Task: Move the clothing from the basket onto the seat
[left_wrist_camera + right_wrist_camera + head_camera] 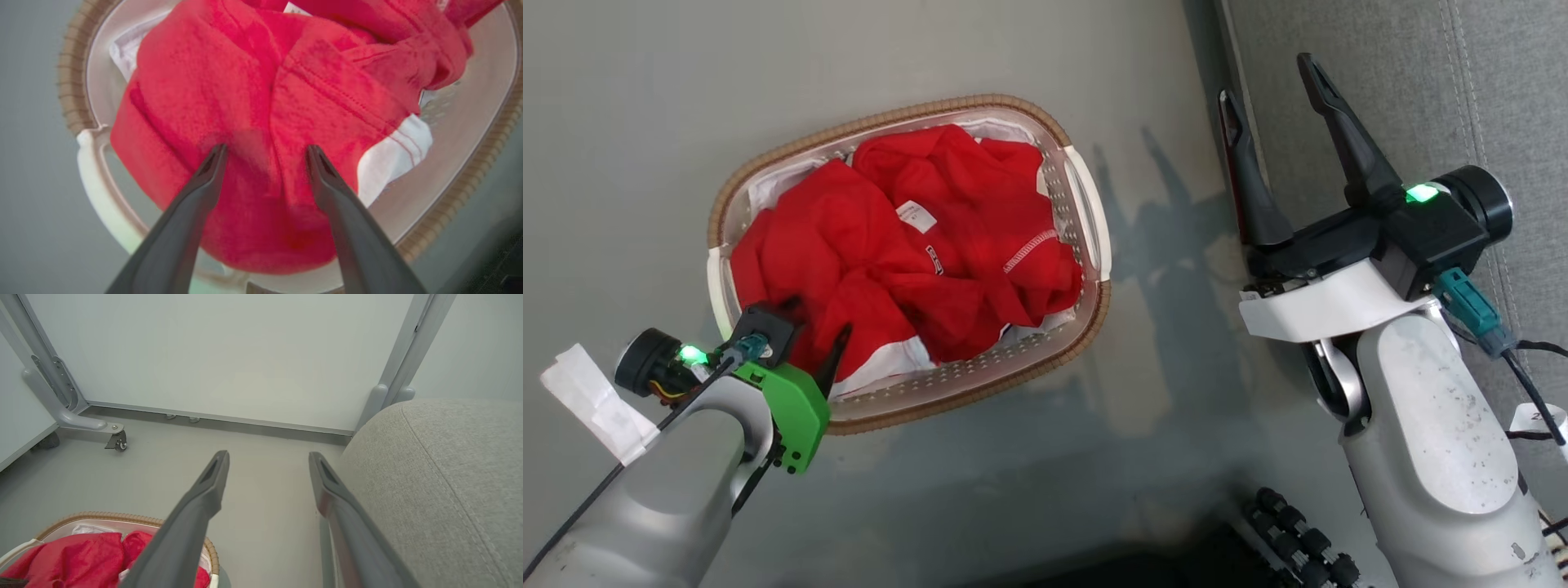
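Left gripper [265, 150] is spread wide, tips on the clothing [245, 81] heaped in the basket [980, 104]; sink into the red fabric before you close, and pinch a thick bunch, not the white liner [120, 51]. Right gripper [1267, 80] hangs parted and empty beside the seat [1486, 82]; keep it clear.

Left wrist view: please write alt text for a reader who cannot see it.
The open left gripper is poised at a heap of red clothing that fills the basket. A white band shows at the heap's right edge, and the basket's brown woven rim curves around it.
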